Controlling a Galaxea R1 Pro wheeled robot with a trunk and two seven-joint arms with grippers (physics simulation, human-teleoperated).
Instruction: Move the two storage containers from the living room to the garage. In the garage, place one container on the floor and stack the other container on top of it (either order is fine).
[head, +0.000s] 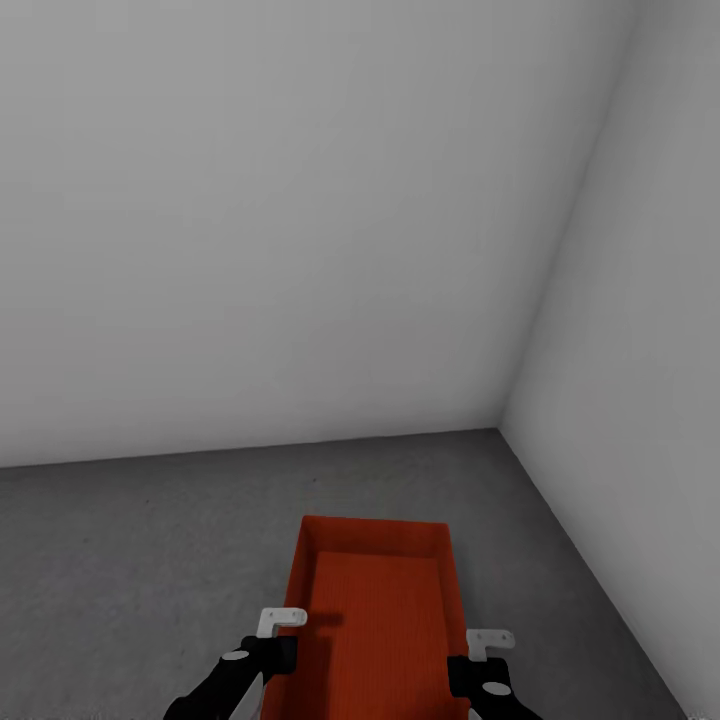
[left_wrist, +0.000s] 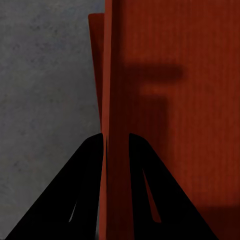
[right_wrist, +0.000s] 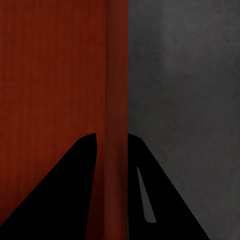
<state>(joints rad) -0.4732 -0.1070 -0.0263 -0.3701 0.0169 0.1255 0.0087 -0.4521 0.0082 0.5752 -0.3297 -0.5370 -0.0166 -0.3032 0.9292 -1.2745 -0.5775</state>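
The robot stands facing a corner of the garage, where two plain white-grey walls (head: 300, 220) meet over the dark grey floor (head: 130, 560). It holds one orange-red storage container (head: 375, 610) out in front of itself, open side up, its long axis pointing toward the corner.

The left gripper (left_wrist: 116, 137) has its jaws pinched on the container's left long wall, one finger inside the bin and one outside, with the rim running up between them. The right gripper (right_wrist: 111, 136) grips the opposite long wall the same way. Holding both sides at once likely keeps the wide, shallow bin level and stops it twisting.

In the left wrist view, a second orange-red edge (left_wrist: 96, 65) shows just outside the gripped wall, lower and against the floor. I judge it may be the other container lying underneath, but I cannot tell for sure. Whether the held bin is resting on something or hangs free, I also cannot tell.

If it is seated squarely, releasing both walls together seems the sensible next move.
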